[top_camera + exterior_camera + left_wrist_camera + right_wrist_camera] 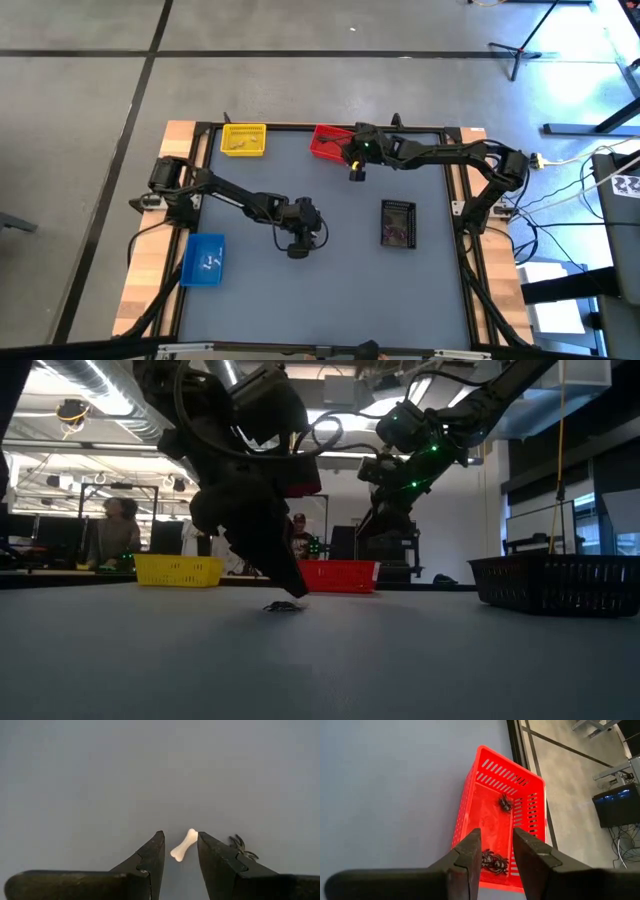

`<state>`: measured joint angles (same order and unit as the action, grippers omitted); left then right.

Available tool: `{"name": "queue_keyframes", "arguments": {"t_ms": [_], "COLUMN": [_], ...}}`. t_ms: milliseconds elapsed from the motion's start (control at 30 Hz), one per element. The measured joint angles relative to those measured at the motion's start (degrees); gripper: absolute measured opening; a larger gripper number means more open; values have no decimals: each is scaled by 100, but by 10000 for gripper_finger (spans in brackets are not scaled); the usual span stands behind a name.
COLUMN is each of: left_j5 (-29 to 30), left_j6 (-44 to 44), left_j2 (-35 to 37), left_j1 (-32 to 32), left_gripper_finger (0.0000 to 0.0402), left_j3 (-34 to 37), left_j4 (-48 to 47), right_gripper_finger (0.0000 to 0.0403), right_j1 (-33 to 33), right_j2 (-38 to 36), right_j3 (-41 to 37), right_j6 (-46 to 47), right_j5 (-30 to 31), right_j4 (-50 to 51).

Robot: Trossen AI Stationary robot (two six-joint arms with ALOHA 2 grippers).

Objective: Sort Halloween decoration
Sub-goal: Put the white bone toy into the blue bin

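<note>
Low, left gripper (pixel 180 851) fingers astride white bone (pixel 184 845).

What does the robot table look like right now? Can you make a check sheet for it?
Surface: grey table top, mostly bare.
Job's things: small white bone lies between the left gripper's fingers, a dark spider beside it. More dark spiders sit in the red bin.
Bins: yellow bin and red bin at the far edge, blue bin near the left arm, black bin on the right side.
Clutter: nothing seen.
Grippers: left gripper open, low over the bone. Right gripper open, above the red bin, holding nothing.
Cables: wires beside the right arm's base, off the table.
Surroundings: people at desks behind the table.
</note>
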<state>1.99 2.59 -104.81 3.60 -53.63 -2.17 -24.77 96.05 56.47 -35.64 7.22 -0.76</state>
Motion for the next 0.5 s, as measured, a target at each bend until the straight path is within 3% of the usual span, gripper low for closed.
{"name": "queue_keyframes", "arguments": {"t_ms": [500], "left_j5": [-21], "left_j6": [26], "left_j2": [-313], "left_j1": [4], "left_gripper_finger": [108], "left_j3": [-22], "left_j4": [15], "right_gripper_finger": [111], "right_j1": [0], "right_j2": [0], "right_j3": [0], "right_j6": [0], "right_j5": [-16], "right_j4": [96]}}
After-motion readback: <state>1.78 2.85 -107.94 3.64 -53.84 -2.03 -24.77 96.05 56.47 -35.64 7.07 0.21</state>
